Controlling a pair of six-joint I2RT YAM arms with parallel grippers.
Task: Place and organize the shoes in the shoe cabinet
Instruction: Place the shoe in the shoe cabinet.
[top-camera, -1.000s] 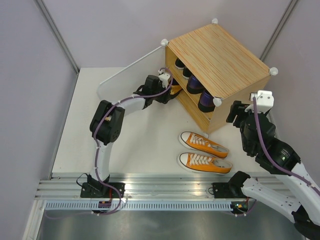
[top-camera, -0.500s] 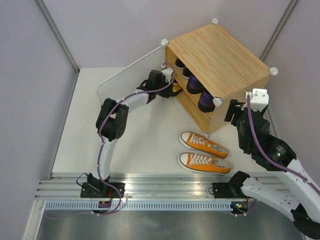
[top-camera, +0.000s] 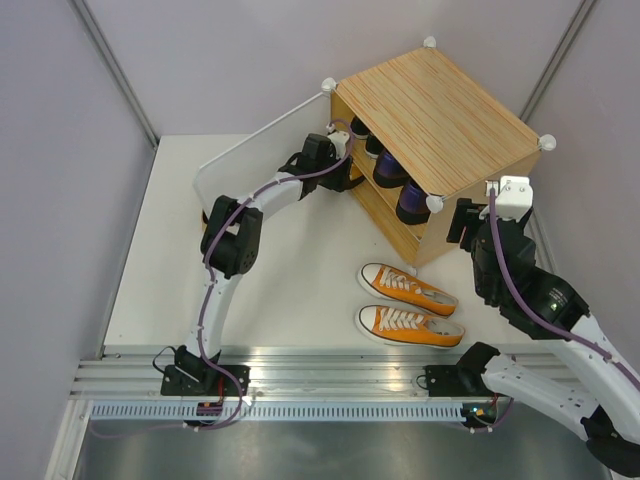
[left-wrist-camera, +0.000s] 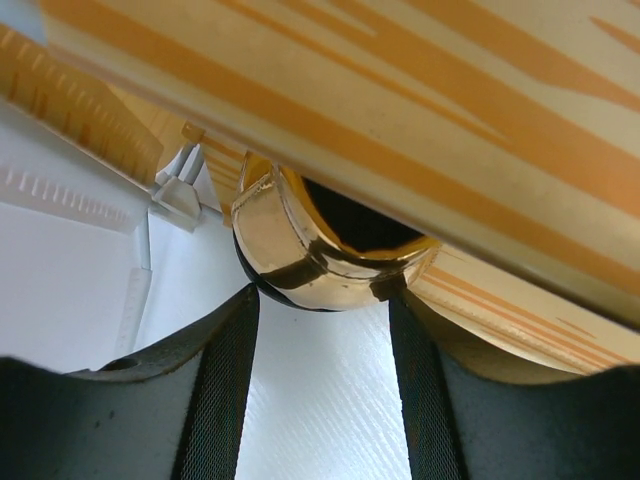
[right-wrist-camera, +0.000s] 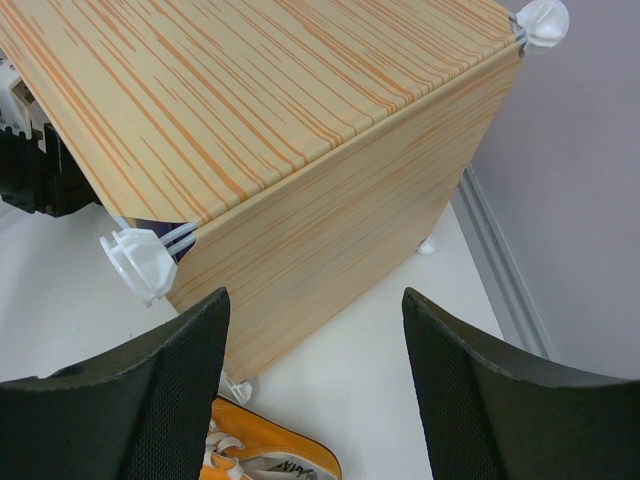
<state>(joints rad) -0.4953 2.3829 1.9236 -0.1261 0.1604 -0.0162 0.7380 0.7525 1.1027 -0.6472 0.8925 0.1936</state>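
The gold pump (left-wrist-camera: 300, 240) pokes heel-first from under a board of the shoe cabinet (top-camera: 440, 110), upper middle overhead, with the left gripper (left-wrist-camera: 322, 298) at it, jaws spread, not clasping. Orange sneakers (top-camera: 410, 290) lie on the table (top-camera: 250, 290) below. The right gripper (right-wrist-camera: 315, 300), released, faces the cabinet's right wall.

From above, a fingertip of the left claw (left-wrist-camera: 322, 330) shows at the edge of the shoe cabinet (top-camera: 440, 110). Its wrist camera catches only the heel of the gold pump (left-wrist-camera: 300, 250); the rest is hidden beneath the shelf. The purple loafers (top-camera: 410, 200) and black sneakers (top-camera: 360, 127) only peek out. One orange sneaker (right-wrist-camera: 290, 465) is cut off by the bottom edge of the right wrist view.
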